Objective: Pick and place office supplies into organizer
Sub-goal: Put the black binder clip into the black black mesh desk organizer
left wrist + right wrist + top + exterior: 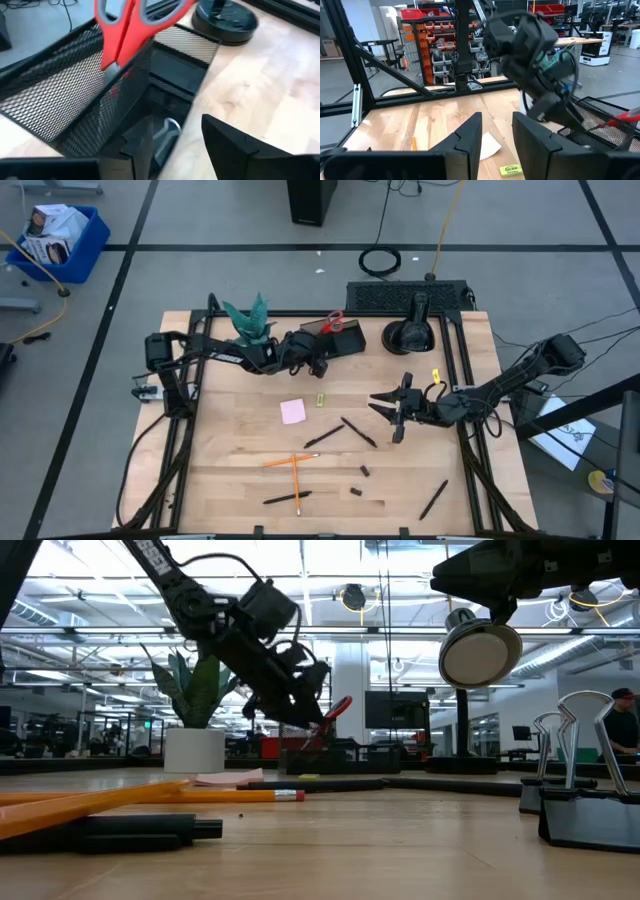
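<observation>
The organizer (338, 340) is a dark mesh box near the table's far edge. The red-handled scissors (125, 25) stand in it, handles up. My left gripper (318, 365) hovers open at the organizer's near side, fingers over its front compartment (172, 85). A small silver piece (167, 131) shows between the fingers; I cannot tell what it rests on. My right gripper (393, 408) is open above the table's right middle, touching nothing. The pink sticky pad (293, 412), yellow piece (320, 398), black pens (358, 430) and orange pencils (292, 462) lie flat on the wood; the black clips stand upright.
A teal plant in a white pot (250, 322) stands left of the organizer. A black round domed object (408, 335) sits to its right. Two more pens (287, 498) (433, 500) lie near the table's near edge. Large binder clips (575, 780) stand close to the low camera.
</observation>
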Robot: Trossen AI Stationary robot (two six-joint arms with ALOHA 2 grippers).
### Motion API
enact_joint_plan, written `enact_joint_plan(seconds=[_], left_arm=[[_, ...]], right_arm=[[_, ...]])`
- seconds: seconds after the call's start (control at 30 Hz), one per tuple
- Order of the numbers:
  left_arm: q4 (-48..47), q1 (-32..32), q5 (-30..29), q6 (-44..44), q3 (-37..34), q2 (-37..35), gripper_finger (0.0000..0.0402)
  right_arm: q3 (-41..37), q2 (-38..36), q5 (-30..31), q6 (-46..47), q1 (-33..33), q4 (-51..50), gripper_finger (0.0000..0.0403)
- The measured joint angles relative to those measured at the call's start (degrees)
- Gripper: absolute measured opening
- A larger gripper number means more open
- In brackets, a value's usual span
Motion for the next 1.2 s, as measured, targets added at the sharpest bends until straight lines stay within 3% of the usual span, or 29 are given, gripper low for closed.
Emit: enact_joint_plan(seconds=[0.37, 0.63, 0.73, 0.83, 0.93, 1.1, 1.2], left_arm=[[-13.6, -5.4, 0.0, 1.9, 0.0, -14.5, 0.0177], [-20.9, -17.2, -1.8, 3.0, 0.0, -22.6, 0.0177], [-22.0, -23.4, -6.0, 3.1, 0.0, -23.2, 0.0177], [-21.9, -29.6, -11.4, 2.9, -0.5, -23.2, 0.0177], [-21.4, -35.0, -17.2, 0.6, -1.3, -23.2, 0.0177], [-21.6, -41.7, -26.6, -2.3, -3.1, -23.1, 0.0177], [-21.6, -44.1, -28.3, -5.1, -3.5, -23.1, 0.0177]], right_arm=[[0.0, 0.0, 0.0, 0.4, 0.0, -1.9, 0.01], [0.0, 0.0, -6.0, 7.0, 0.7, -8.7, 0.01], [0.0, 0.0, -8.9, 12.7, 2.2, -13.4, 0.01], [0.0, 0.0, -6.7, 18.5, 5.8, -19.0, 0.01], [0.0, 0.0, -5.7, 23.0, 10.3, -18.4, 0.01], [3.8, 2.0, -2.9, 24.8, 18.0, -18.2, 0.01], [8.0, 5.5, -0.7, 24.2, 21.9, -18.2, 0.01]])
